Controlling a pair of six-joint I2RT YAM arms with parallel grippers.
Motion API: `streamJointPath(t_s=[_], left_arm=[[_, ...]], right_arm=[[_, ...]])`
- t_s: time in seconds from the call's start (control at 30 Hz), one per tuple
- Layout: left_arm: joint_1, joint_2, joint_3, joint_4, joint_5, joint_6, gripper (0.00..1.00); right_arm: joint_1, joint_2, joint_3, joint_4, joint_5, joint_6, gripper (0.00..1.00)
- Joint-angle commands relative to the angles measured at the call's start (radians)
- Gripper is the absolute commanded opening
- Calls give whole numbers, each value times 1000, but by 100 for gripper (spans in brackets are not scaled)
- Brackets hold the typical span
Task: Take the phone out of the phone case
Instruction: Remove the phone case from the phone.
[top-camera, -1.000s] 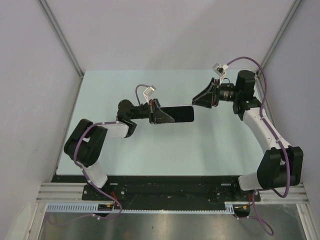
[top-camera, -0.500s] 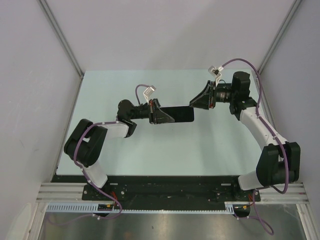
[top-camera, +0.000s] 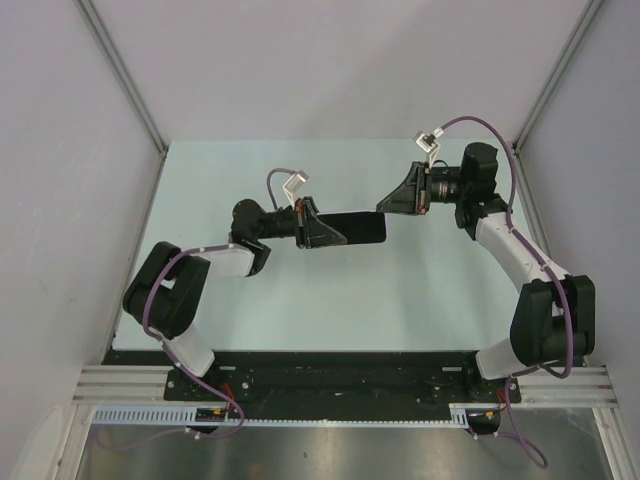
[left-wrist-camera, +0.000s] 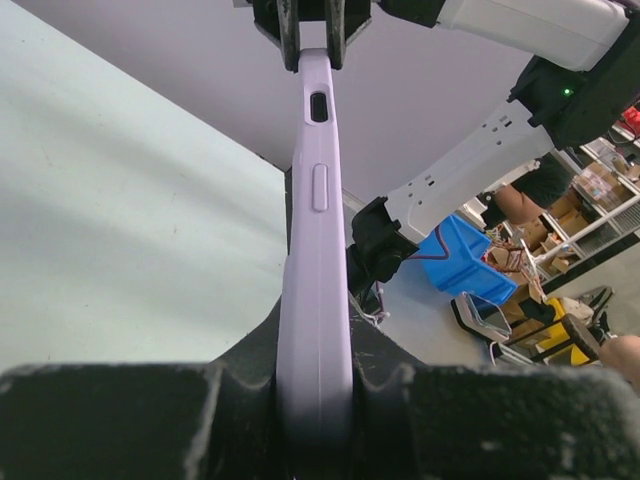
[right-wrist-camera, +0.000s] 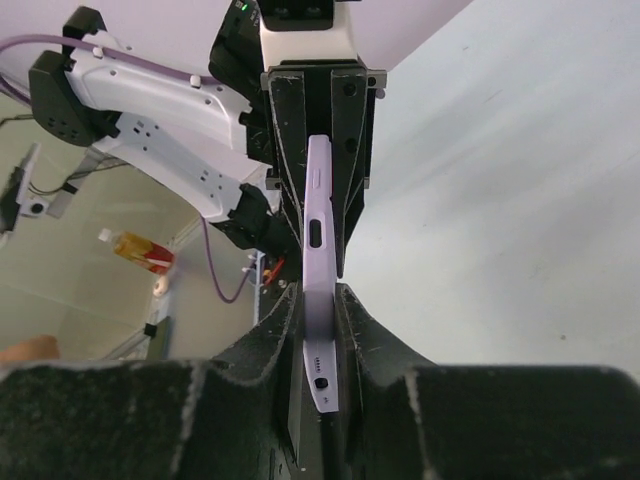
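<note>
The phone in its lilac case (top-camera: 355, 228) is held level above the table, its black face up in the top view. My left gripper (top-camera: 318, 228) is shut on its left end; in the left wrist view the case's edge (left-wrist-camera: 318, 200) runs up from between my left gripper's (left-wrist-camera: 313, 335) jaws. My right gripper (top-camera: 384, 206) is at the right end. In the right wrist view my right gripper's (right-wrist-camera: 320, 300) jaws press both sides of the case (right-wrist-camera: 318, 200), and a dark slab (right-wrist-camera: 298, 420) shows beside the case's near end.
The pale green table (top-camera: 300, 300) lies below, with white walls and metal posts around it. Both arms reach in from the near edge. A blue bin (left-wrist-camera: 455, 255) and clutter show beyond the table in the left wrist view.
My right gripper has closed on the phone's right end and now has it between its jaws. The left arm and phone have barely moved.
</note>
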Motion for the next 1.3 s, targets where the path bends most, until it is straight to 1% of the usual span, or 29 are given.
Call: streamJointPath(t_s=[0.0, 0.03, 0.07, 0.1, 0.13, 0.2, 0.33, 0.4, 0.47, 0.73, 0.87, 0.97, 1.17, 1.23, 1.27], left_arm=[[1, -105, 7, 412, 28, 52, 0], [1, -112, 7, 412, 31, 53, 0], [1, -118, 5, 412, 39, 55, 0], [2, -130, 5, 412, 42, 61, 0], [1, -136, 5, 412, 45, 64, 0], [1, -153, 5, 412, 54, 67, 0], [-2, -175, 8, 412, 68, 72, 0], [-7, -187, 8, 412, 80, 75, 0], [-10, -205, 8, 412, 89, 78, 0], [-56, -237, 19, 412, 145, 90, 0], [-62, -242, 20, 413, 148, 89, 0], [-62, -244, 22, 413, 146, 89, 0], [-51, -254, 28, 413, 105, 63, 0], [-41, -253, 30, 413, 94, 52, 0], [-31, -253, 30, 413, 86, 41, 0]], right_arm=[[-16, 29, -21, 190, 20, 211, 11], [-21, 34, -30, 219, 24, 287, 10], [-27, 40, -36, 248, 29, 323, 9], [-39, 45, -44, 315, 32, 358, 8], [-42, 48, -61, 351, 35, 430, 7], [-53, 54, -79, 452, 49, 493, 5], [-56, 71, -102, 515, 76, 576, 4], [-55, 89, -115, 583, 87, 625, 2], [-55, 100, -133, 679, 110, 723, 1], [-55, 89, -168, 710, 243, 845, 0], [-44, 53, -199, 716, 291, 865, 0], [-27, 27, -217, 716, 311, 848, 0], [10, -1, -216, 597, 329, 682, 0], [5, -7, -216, 617, 319, 667, 0], [-1, -12, -216, 646, 313, 646, 3]])
